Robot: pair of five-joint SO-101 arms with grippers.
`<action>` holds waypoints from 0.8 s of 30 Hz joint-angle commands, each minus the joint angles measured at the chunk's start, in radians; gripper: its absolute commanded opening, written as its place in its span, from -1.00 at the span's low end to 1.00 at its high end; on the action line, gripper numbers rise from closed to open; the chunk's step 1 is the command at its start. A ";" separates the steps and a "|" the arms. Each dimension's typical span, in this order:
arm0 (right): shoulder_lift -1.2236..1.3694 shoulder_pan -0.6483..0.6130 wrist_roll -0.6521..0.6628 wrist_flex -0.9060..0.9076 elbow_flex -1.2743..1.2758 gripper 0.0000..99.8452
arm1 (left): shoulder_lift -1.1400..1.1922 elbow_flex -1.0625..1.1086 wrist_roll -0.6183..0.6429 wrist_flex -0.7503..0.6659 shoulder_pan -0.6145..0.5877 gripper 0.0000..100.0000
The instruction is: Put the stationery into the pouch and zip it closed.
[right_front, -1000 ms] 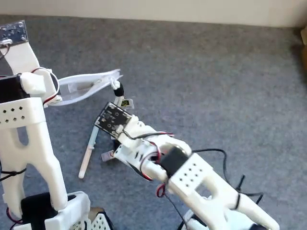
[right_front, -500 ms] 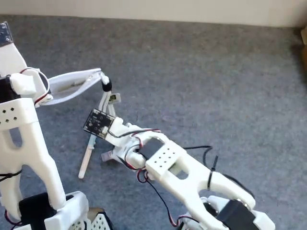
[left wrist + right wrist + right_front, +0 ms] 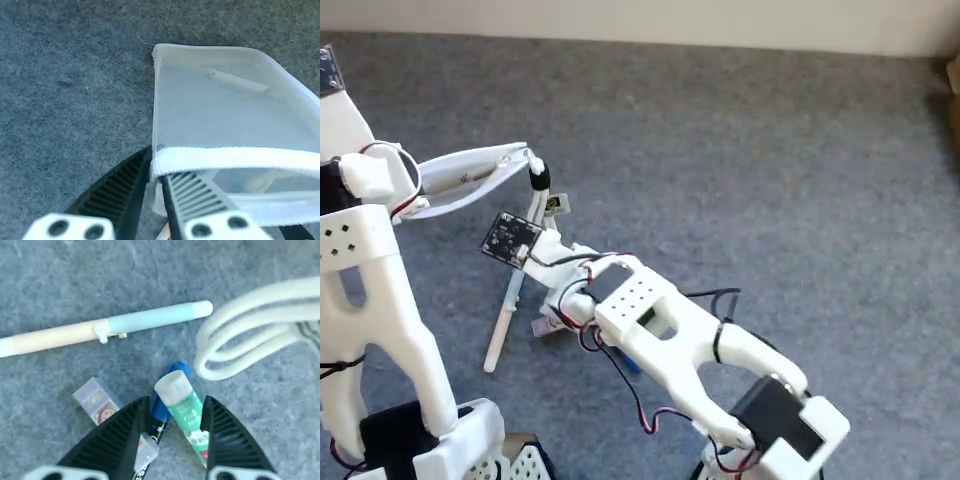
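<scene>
Straddling glue stick (image 3: 182, 401) and blue pen (image 3: 161, 411), the right hand (image 3: 175, 404) gapes, seemingly gripping neither; the left hand (image 3: 156, 172) pinches the pouch (image 3: 220, 100) rim.

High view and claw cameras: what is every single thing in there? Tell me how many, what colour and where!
pouch: 1, white mesh, held by its edge in the left claw.
glue stick: 1, white cap and green label, at the right claw, lying on the grey cover.
blue pen: 1, blue, right beside the glue stick.
long pen: 1, cream and pale blue, lying flat on the grey cover.
small block: 1, pale with a little sticker, probably an eraser, lying near the long pen.
grey cover: 1, fuzzy grey, under everything.
left arm: 1, white.
right arm: 1, white, with red and black wires.
left claw: 1, black, shut on the pouch.
right claw: 1, black, over the glue stick.
</scene>
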 commanded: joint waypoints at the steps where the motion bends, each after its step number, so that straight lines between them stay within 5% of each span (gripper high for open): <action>1: 0.013 0.013 0.011 -0.022 -0.090 -0.67 | -0.016 -0.035 0.008 -0.018 -0.013 -0.99; 16: 0.150 0.058 0.100 -0.021 -0.113 -0.68 | -0.015 -0.031 0.008 -0.018 -0.013 -0.99; 24: 0.165 0.097 0.101 -0.021 -0.113 -0.96 | -0.015 -0.022 0.008 -0.018 -0.013 -0.99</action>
